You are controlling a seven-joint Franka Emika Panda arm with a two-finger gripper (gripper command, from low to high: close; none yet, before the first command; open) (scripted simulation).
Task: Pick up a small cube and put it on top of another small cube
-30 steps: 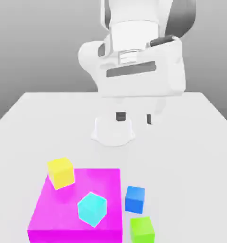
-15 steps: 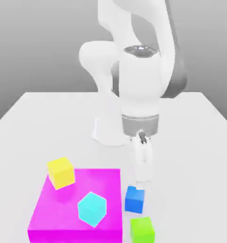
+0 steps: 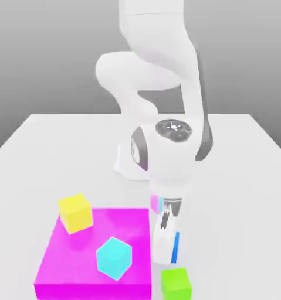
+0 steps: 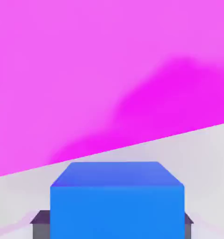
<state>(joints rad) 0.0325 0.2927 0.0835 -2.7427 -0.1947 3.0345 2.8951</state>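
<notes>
The small deep-blue cube (image 4: 117, 198) rests on the white table beside the magenta block. My gripper (image 3: 166, 251) has come down over it and is shut on it. A dark finger pad (image 4: 40, 223) shows at each side of the cube. In the exterior view the hand hides most of the cube, leaving a blue sliver (image 3: 175, 246). A green small cube (image 3: 176, 284) sits on the table just in front of it. A yellow small cube (image 3: 75, 212) sits tilted on the far left corner of the magenta block.
The large flat magenta block (image 3: 78, 266) lies at the exterior view's left of the gripper, close to the blue cube. It also fills the background (image 4: 85, 70) in the hand view. A lighter cyan cube (image 3: 114, 258) stands on it. The arm's white base (image 3: 128, 164) stands behind.
The arm swung down from high above the table onto the blue cube. Its fingers went from open to shut on the cube. No cube has moved.
</notes>
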